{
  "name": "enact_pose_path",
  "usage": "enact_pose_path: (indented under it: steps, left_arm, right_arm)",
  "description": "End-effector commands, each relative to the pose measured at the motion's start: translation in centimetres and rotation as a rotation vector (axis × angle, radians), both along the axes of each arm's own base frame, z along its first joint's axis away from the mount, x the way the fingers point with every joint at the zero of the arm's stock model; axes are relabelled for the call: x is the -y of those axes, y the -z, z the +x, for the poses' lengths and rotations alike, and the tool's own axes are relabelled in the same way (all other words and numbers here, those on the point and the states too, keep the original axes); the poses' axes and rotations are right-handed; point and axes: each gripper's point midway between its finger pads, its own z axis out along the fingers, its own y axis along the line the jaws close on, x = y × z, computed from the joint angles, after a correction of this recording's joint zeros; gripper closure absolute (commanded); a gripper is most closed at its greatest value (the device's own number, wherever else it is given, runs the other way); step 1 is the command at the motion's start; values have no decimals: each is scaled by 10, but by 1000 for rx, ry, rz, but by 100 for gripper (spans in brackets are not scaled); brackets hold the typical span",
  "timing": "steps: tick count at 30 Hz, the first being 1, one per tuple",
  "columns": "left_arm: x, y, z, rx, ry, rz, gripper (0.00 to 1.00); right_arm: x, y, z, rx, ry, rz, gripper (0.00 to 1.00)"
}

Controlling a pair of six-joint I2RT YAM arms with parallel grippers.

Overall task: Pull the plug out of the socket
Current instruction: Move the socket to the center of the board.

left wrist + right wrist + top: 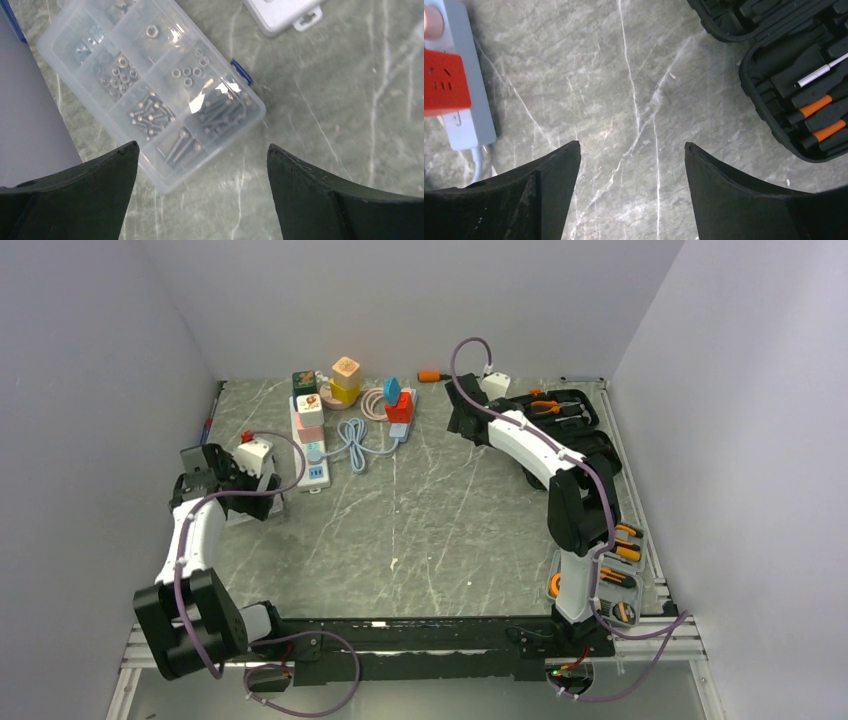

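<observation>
The socket is a long white power strip [311,445] at the back left of the table. A dark green cube plug [304,381], a pink-and-white plug [310,410] and a round blue plug [315,451] sit on it. My left gripper [266,498] hangs left of the strip's near end. In the left wrist view the left gripper [202,145] is open and empty over a clear screw box [150,85]. My right gripper [459,422] is at the back right. In its wrist view the right gripper [631,143] is open and empty above bare table.
A light blue strip [401,426] with a red plug [399,405] lies right of the socket; both also show in the right wrist view [471,100] [444,82]. A round pink disc [375,403], a yellow block [345,390] and an open black tool case [560,415] stand at the back.
</observation>
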Motion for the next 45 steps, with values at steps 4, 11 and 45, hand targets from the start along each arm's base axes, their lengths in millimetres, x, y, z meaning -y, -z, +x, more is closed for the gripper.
enact_pose_path:
  steps: [4, 11, 45]
  left_arm:
    - [2, -1, 56, 74, -81, 63, 1]
    - [6, 30, 75, -4, -115, 71, 1]
    - [31, -59, 5, 47, 41, -109, 1]
  right_arm:
    - [-2, -7, -19, 53, -54, -81, 22]
    - [30, 38, -23, -53, -15, -33, 21]
    - [-135, -27, -16, 183, -457, 11, 22]
